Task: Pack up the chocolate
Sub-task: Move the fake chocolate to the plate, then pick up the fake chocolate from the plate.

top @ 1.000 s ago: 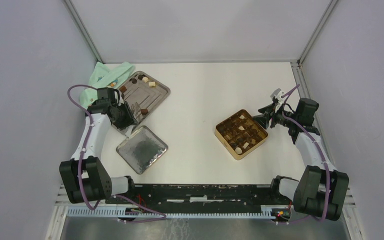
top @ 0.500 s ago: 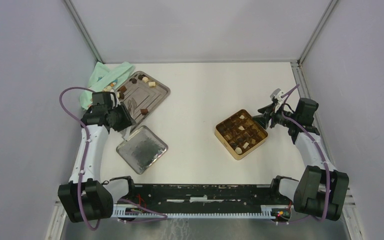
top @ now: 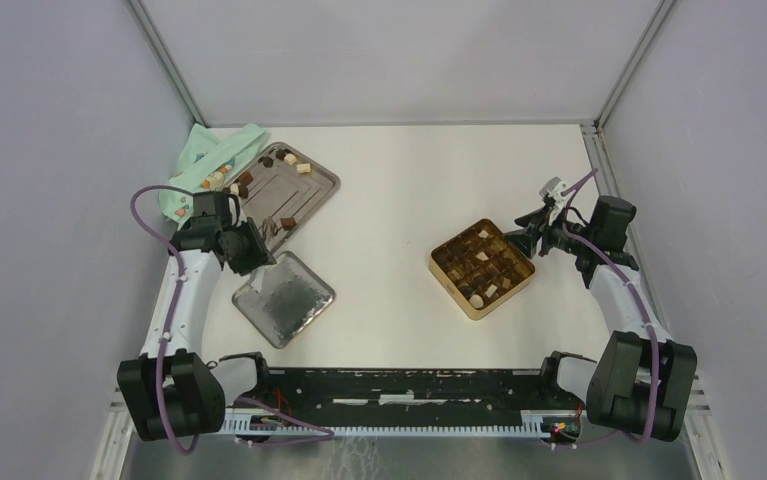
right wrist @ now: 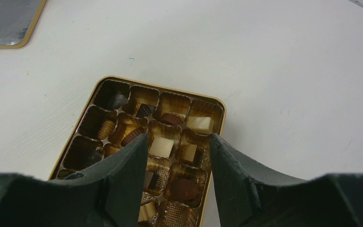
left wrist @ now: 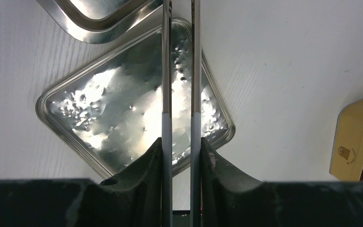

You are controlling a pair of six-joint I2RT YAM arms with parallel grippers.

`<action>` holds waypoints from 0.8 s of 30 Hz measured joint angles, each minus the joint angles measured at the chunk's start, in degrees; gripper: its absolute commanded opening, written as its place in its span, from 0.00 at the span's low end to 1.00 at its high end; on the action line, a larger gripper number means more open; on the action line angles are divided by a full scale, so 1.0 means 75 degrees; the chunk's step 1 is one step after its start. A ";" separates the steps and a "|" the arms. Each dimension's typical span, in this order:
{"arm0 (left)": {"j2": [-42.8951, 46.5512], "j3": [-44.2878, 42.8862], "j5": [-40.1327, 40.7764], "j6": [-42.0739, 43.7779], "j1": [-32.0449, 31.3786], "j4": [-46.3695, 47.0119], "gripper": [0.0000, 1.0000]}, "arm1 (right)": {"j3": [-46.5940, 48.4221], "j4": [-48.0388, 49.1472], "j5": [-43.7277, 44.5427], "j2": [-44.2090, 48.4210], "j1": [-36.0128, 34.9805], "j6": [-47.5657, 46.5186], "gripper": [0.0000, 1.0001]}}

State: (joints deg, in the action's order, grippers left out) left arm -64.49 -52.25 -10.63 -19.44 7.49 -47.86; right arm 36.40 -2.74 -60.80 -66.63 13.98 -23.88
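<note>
**Bench** (top: 399, 190): white top, walled on the left, far and right sides.

**Gold tin** (top: 482, 268): set in the right half of the bench, close to the right edge and turned corner-on to it. Moulded gold cups are seen inside.

**Chocolate** (right wrist: 199, 124): lodged in many of the tin's cups, in dark brown, light brown and cream-white.

**Loose pieces** (top: 304, 168): scattered on the larger metal tray (top: 314, 195) toward the far-left corner. A few more are seen at the edge of the mint-green bag (top: 204, 155), which is tucked against that tray's far-left side.

**Smaller metal tray** (top: 283, 298): placed just beside the larger one, on the side toward the near edge. Its dimpled floor is shown in the left wrist view.

**Left gripper** (top: 262, 248): held over the place where the two trays meet. It holds metal tongs, whose long thin arms (left wrist: 166, 71) are kept parallel with a narrow gap. The tips are cut off by the picture's top edge, so it cannot be told whether the tongs pinch anything.

**Right gripper** (right wrist: 177, 139): held over the tin's far-right side. The jaws are spread wide, with nothing gripped. Filled cups are seen through the gap.
</note>
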 measured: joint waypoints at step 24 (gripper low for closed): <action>-0.1818 -0.0612 0.0405 -0.0079 -0.0530 0.0472 0.20 | 0.0000 -0.0146 0.0000 0.0000 -0.0015 -0.0070 0.56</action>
State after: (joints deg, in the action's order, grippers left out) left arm -78.13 -56.84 -7.60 -20.03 3.51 -44.31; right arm 36.40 -3.84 -60.80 -66.63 13.87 -24.40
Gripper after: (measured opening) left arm 0.340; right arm 0.563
